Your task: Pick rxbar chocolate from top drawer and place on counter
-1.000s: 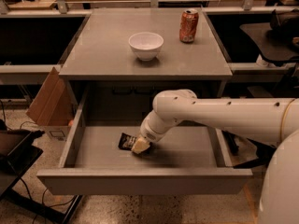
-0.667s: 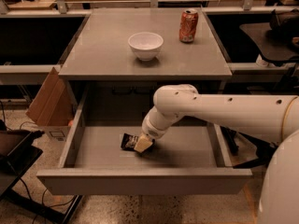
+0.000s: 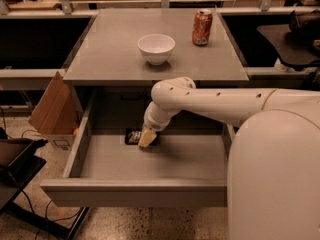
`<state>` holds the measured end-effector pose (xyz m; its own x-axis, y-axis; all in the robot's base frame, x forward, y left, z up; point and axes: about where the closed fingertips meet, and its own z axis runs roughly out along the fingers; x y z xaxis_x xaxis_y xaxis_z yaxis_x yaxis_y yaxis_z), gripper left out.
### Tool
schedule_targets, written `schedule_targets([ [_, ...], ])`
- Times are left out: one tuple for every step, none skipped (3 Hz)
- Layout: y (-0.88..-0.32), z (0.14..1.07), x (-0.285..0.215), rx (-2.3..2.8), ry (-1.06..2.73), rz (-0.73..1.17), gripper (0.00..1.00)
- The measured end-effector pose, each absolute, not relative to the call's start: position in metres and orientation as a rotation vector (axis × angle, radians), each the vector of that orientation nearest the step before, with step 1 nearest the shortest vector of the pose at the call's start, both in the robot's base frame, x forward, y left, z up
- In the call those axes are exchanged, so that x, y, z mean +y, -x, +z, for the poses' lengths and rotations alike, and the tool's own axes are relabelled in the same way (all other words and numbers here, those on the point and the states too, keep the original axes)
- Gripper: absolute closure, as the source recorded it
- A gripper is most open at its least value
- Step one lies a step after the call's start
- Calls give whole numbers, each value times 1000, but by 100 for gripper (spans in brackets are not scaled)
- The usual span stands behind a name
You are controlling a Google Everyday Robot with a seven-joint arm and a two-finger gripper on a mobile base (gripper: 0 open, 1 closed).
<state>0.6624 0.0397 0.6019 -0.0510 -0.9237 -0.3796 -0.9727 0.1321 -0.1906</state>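
The top drawer [image 3: 135, 191] is pulled open below the counter [image 3: 110, 49]. My arm reaches down into it from the right. My gripper [image 3: 146, 139] is shut on the right end of the rxbar chocolate [image 3: 132, 136], a small black bar. It holds the bar on the drawer floor, towards the back and left of centre. The fingers cover the bar's right end.
A white bowl [image 3: 156, 48] and an orange can [image 3: 202, 27] stand on the counter. A cardboard box [image 3: 50, 109] leans against the cabinet's left side. A black stand [image 3: 17, 164] is at the lower left. My white body [image 3: 275, 174] fills the lower right.
My gripper has moved towards the back of the drawer, and the black bar has come with it.
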Motion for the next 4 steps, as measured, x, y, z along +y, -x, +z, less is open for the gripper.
schedule_targets([
  [-662,611,40,2009,1825,163,100],
  [-662,613,40,2009,1825,163,100],
  [-645,646,50,1996,1843,149,100],
  [-568,707,109,1981,1983,157,100],
])
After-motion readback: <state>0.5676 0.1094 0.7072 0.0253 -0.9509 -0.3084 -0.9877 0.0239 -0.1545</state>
